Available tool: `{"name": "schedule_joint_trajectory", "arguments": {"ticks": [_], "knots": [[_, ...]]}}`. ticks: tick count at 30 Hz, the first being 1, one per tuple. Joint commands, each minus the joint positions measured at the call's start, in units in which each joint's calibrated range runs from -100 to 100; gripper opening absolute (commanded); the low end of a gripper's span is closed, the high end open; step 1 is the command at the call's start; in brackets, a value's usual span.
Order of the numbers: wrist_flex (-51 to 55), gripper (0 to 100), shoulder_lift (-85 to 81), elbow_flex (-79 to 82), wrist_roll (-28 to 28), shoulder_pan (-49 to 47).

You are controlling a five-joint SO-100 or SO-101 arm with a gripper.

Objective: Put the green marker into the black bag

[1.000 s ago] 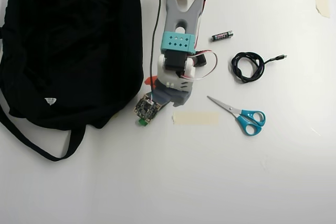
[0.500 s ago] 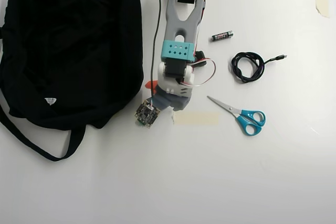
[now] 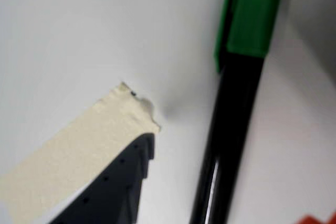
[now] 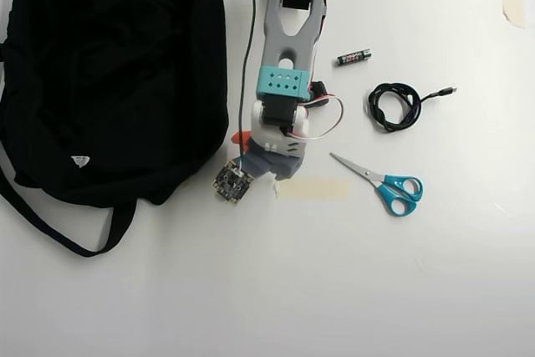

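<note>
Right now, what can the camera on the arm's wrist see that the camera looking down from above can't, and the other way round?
Only the wrist view shows the black-barrelled marker with the green cap, close up. Only the overhead view shows the big soft black fabric bag, the blue-handled scissors, the coiled black cable and the small black battery. Both show the strip of beige masking tape on the white table, next to the arm's dark end effector.

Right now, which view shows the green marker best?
The wrist view: the green marker fills the right side, green cap and black barrel clear, though blurred. In the overhead view the arm covers that spot, so no marker is visible.
</note>
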Motion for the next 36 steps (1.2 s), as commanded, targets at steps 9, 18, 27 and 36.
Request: {"name": "schedule_joint_trajectory", "arguments": {"ticks": [9,18,27,36], "knots": [[0.3,46,-0.7,-2.0,-0.4,-0.9],[3.1,46,0.0,-1.9,-0.4,-0.9],[2.6,46,1.3,-2.6,-0.4,-1.4],[0.9,46,1.3,-2.7,-0.4,-1.4]]}}
